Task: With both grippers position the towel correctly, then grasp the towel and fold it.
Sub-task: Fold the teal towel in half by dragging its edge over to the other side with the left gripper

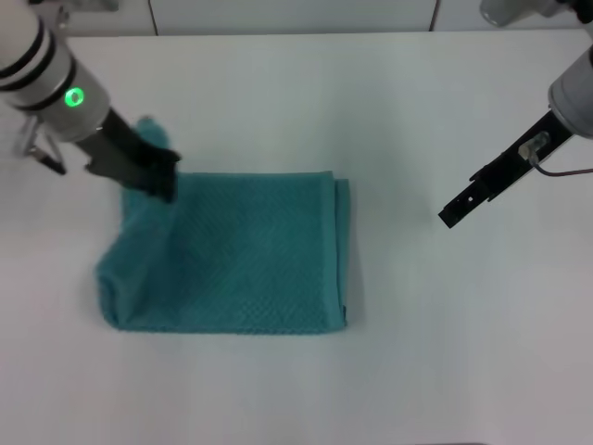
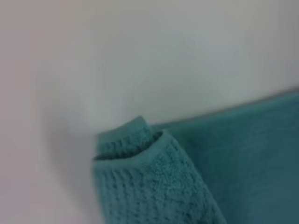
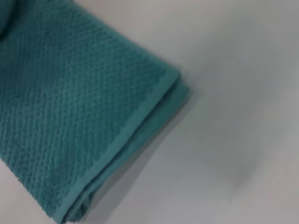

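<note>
Teal towel laid folded on white table, roughly center-left, layered edges stacked along right side. Far-left corner bunched up and lifted, pinched by left gripper fingers — corner fold seen close up in left wrist view. Right gripper held above table, well apart from towel's right edge; fingers look pressed together, nothing gripped.
</note>
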Motion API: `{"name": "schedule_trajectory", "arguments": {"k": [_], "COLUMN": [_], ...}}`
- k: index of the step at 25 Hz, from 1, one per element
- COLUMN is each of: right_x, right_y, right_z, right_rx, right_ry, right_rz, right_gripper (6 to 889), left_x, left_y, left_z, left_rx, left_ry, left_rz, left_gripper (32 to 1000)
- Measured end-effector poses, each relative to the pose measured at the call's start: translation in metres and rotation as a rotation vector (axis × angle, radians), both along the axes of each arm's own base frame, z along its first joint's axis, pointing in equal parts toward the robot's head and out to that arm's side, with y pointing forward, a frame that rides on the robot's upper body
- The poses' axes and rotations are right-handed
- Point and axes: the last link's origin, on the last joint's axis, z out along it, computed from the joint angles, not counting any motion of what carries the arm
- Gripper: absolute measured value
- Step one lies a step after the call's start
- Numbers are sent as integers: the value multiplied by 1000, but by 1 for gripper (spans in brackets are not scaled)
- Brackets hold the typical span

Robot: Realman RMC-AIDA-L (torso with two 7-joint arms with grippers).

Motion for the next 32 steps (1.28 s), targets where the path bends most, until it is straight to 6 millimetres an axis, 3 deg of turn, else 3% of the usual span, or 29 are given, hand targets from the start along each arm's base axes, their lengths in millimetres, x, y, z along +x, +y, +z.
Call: {"name": "schedule_trajectory", "arguments": {"k": [4, 8, 12, 17, 28, 32], "right_x": [-3, -4, -4, -6, -6, -6], "right_y": [2, 3, 4, 5, 5, 5], "right_z": [1, 2, 3, 4, 3, 3], "right_rx": [1, 2, 6, 7, 2, 1], "right_ry": [-2, -3, -5, -6, -5, -5], "right_rz": [6, 8, 9, 14, 14, 14], "right_gripper": [854, 854, 853, 853, 854, 854], "left_x": [41, 62, 61, 43, 44, 42], "left_y": [-4, -6, -4, -1, -1, -1], "left_z": [-19, -32, -48, -63, -65, -63], "left_rx": [-72, -89, -82, -55, -43, -43], "left_ry": [-234, -431, -532, -505, -548, -546], "left_rz": [-93, -142, -126, -92, -96, -89], "left_gripper": [91, 91, 105, 127, 177, 298]}}
